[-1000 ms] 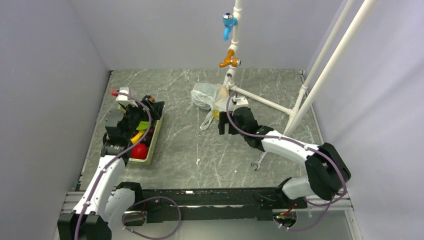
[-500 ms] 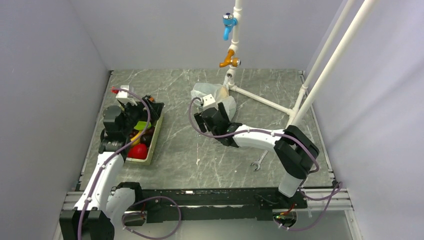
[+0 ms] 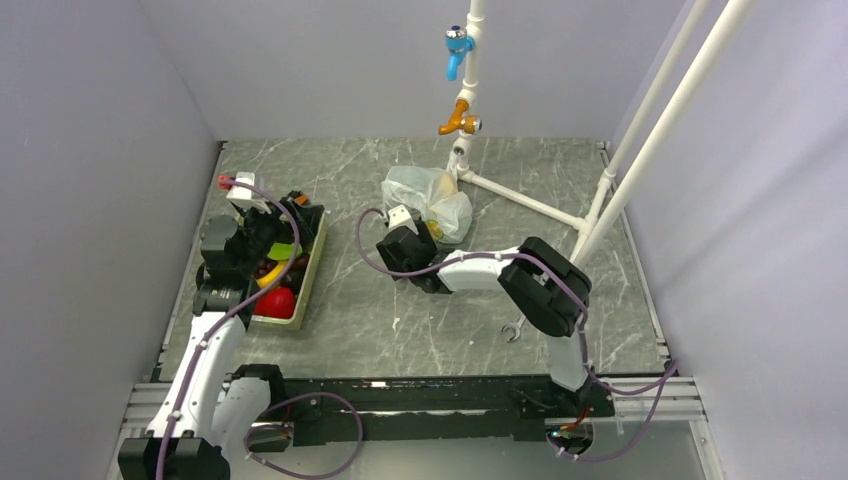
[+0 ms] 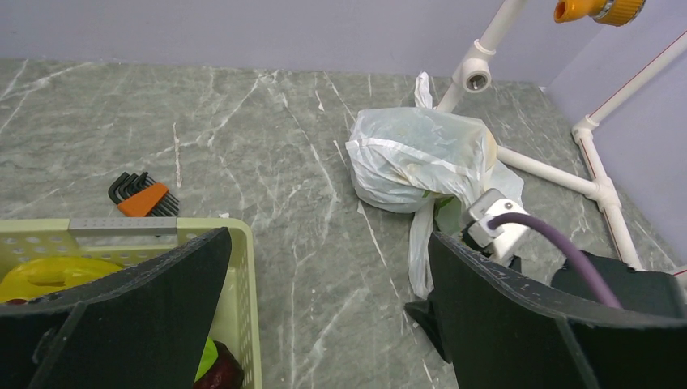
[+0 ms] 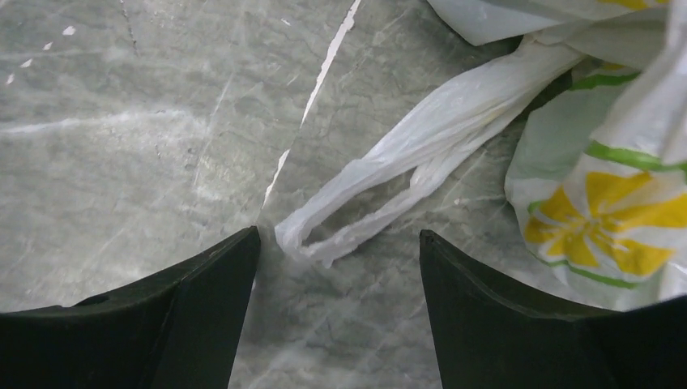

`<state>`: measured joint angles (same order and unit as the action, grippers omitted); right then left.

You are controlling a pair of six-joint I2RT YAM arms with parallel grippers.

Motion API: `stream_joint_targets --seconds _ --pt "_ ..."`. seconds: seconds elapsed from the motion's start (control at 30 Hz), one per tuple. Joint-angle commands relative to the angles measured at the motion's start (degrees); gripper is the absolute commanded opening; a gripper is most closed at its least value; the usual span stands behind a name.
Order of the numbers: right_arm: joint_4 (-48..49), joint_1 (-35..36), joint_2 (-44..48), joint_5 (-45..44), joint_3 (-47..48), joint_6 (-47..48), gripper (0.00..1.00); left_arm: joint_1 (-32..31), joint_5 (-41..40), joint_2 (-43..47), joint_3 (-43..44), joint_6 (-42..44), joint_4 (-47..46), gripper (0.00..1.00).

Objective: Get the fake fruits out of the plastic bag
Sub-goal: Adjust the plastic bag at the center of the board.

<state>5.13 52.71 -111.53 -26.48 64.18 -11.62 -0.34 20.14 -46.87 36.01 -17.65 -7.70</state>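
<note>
The plastic bag lies bunched at the back middle of the table, white with yellow lemon prints. A tan-orange shape shows through it. Its loop handle trails forward onto the table. My right gripper sits low at the handle's tip, open, with the loop's end just inside its left finger. My left gripper hangs open and empty over the cream tray. Fake fruits lie in the tray: a red one, a yellow one and a dark red one.
A white pipe frame with a blue tap and an orange valve stands behind and to the right of the bag. A hex key set lies behind the tray. A wrench lies near the right arm.
My right arm swung left, from the bag's right side to the handle at its near left, and its jaws narrowed. The left gripper shifted slightly over the tray.
</note>
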Motion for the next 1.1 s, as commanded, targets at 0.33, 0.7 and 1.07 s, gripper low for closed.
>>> stream_joint_targets --seconds 0.33,0.7,1.07 --pt "2.77 0.04 -5.29 -8.53 5.7 6.29 0.29 0.16 1.32 -1.07 1.85 1.55 -0.31 0.97" --pt "-4.47 0.91 10.92 -3.98 1.46 5.1 0.0 0.12 2.36 -3.96 3.7 1.46 3.8 0.94" --pt "-22.79 0.95 26.09 10.8 4.54 2.34 0.0 -1.72 14.13 8.33 -7.32 -19.76 12.54 0.94"
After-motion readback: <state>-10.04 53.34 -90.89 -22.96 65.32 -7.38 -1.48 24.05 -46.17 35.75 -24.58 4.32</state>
